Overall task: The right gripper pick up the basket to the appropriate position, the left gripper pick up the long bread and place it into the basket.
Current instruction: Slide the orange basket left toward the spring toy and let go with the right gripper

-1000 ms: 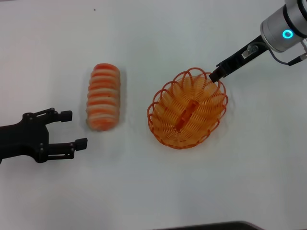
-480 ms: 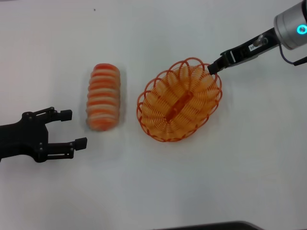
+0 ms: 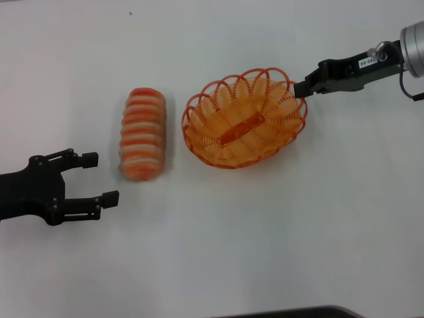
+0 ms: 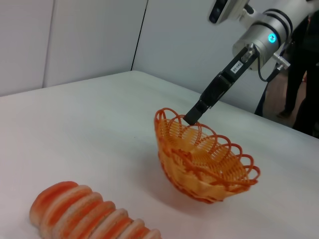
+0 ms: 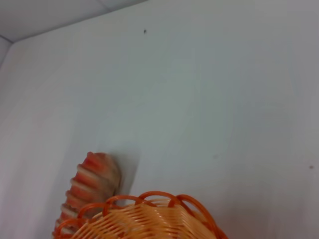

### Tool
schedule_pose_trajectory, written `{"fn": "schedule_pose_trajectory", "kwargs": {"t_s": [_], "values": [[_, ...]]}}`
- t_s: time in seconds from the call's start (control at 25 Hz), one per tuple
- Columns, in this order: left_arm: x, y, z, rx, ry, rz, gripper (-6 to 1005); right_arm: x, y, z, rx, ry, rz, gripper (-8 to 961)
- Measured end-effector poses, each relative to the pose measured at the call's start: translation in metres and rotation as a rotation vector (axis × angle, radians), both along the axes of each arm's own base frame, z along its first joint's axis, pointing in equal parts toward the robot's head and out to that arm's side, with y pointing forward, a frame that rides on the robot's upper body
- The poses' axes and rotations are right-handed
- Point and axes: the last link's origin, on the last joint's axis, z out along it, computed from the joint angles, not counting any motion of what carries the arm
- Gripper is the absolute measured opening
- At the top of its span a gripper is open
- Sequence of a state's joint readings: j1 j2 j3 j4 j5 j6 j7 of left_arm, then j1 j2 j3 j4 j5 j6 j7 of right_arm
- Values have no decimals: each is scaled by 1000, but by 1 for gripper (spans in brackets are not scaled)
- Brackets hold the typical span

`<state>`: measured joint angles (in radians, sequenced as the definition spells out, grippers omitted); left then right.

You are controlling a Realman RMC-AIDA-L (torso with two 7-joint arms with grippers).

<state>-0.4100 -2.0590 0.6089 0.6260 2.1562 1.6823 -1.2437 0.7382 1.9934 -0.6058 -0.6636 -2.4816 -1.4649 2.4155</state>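
Nearest us: left gripper [image 3: 99, 179], low on left side of white table [image 3: 218, 252], fingers spread apart, holding nothing. Just beyond its tips we see long bread [image 3: 142, 134] lying flat on table, one long side toward gripper. Next to bread, on its right, sits basket [image 3: 244, 118], tipped up, far rim raised. Farthest: right gripper [image 3: 302, 88], fingers pinched tight on basket rim at right end. We see bread and basket close together, not touching.

One basket [image 3: 245, 119], one long bread [image 3: 142, 134], and two tools: left [image 3: 93, 179], right [image 3: 301, 88].
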Motion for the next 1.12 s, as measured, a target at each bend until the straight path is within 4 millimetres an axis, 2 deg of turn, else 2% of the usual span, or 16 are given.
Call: {"fn": "schedule_pose_trajectory", "kwargs": {"t_s": [0.36, 1.12], "values": [[0, 0, 1, -3, 7, -5, 918, 5, 0, -8, 53, 56, -126, 82], [-1, -1, 2, -2, 6, -4, 918, 8, 1, -14, 105, 97, -180, 157]]}}
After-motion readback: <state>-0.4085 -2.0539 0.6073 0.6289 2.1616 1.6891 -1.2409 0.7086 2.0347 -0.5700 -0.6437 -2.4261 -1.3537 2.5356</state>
